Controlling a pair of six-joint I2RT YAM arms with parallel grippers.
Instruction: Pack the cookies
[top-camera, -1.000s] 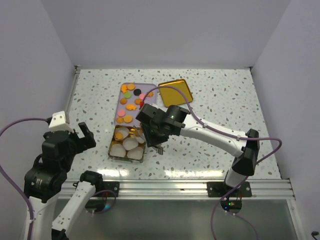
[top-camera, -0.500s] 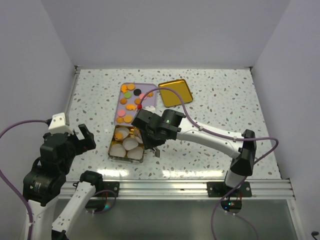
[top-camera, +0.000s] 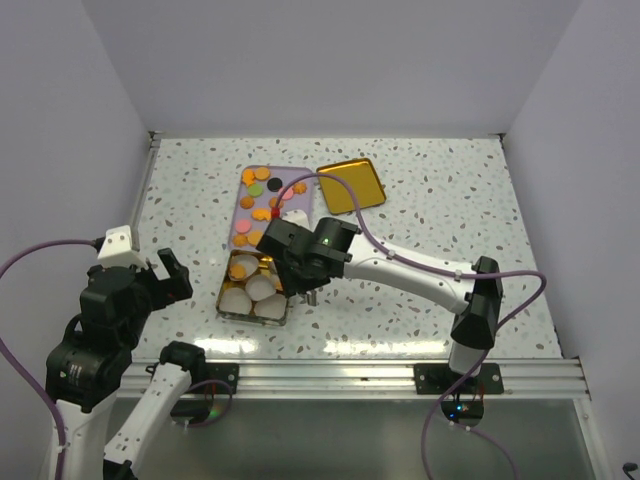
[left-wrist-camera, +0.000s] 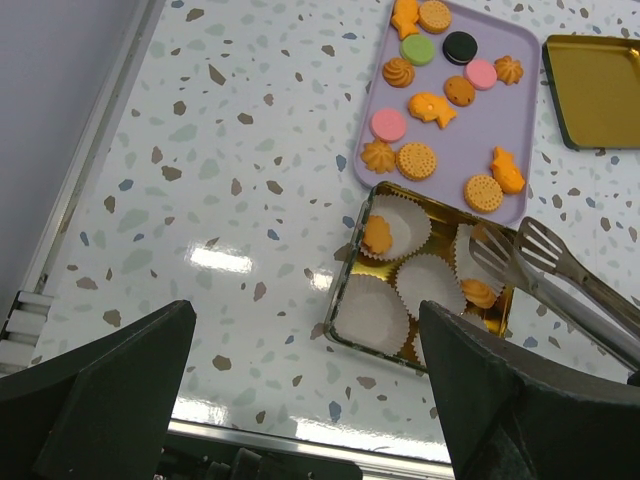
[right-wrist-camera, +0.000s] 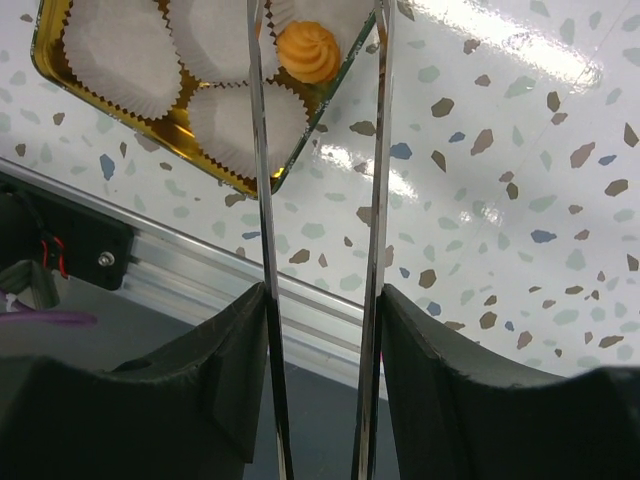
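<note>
One cookie (right-wrist-camera: 309, 52) between the tongs (right-wrist-camera: 374, 200), inside tin (right-wrist-camera: 215, 168)

The table (top-camera: 450, 190) is white with little gray and brown spots. Three things lie on it. A purple tray (left-wrist-camera: 455, 140) sits near the middle. A gold tin (left-wrist-camera: 350, 262) lies just in front of the tray. A gold lid (top-camera: 351, 184) lies flat just right of the tray.

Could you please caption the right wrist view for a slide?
Right gripper holds tongs over the gold tin, an orange swirl cookie resting in a paper cup.
</note>
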